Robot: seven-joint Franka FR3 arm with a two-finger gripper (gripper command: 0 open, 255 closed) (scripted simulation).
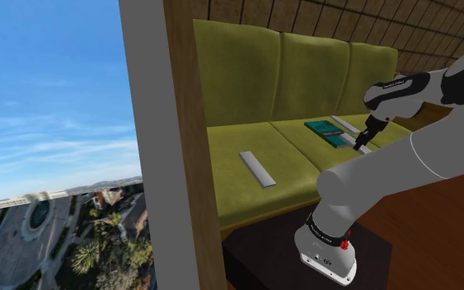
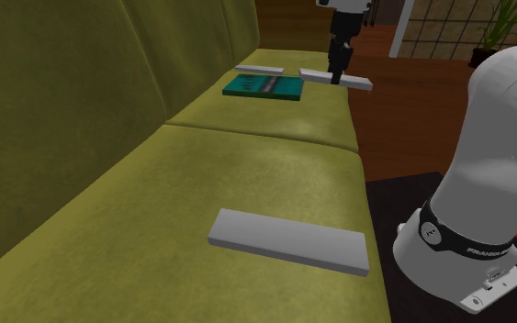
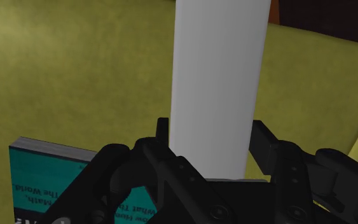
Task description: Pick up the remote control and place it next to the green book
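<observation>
My black gripper (image 2: 339, 72) is shut on a flat grey remote control (image 2: 335, 80), clasping it across its middle. In the wrist view the remote (image 3: 219, 83) runs straight out from between the fingers (image 3: 260, 141). It hangs level just over the olive sofa seat near the front edge, beside the teal-green book (image 2: 263, 87), which lies flat on the cushion. In the shoulder view the gripper (image 1: 363, 138) is on the book's (image 1: 327, 132) right. The book's cover (image 3: 56, 178) shows beside the fingers in the wrist view.
A second grey slab (image 2: 259, 69) lies on the seat just beyond the book. A third, larger one (image 2: 288, 240) rests on the nearer cushion. The olive sofa (image 1: 246, 74) has a tall backrest. A wooden post (image 1: 190, 148) stands at the shoulder view's left, and the dark stand (image 1: 263, 247) sits below.
</observation>
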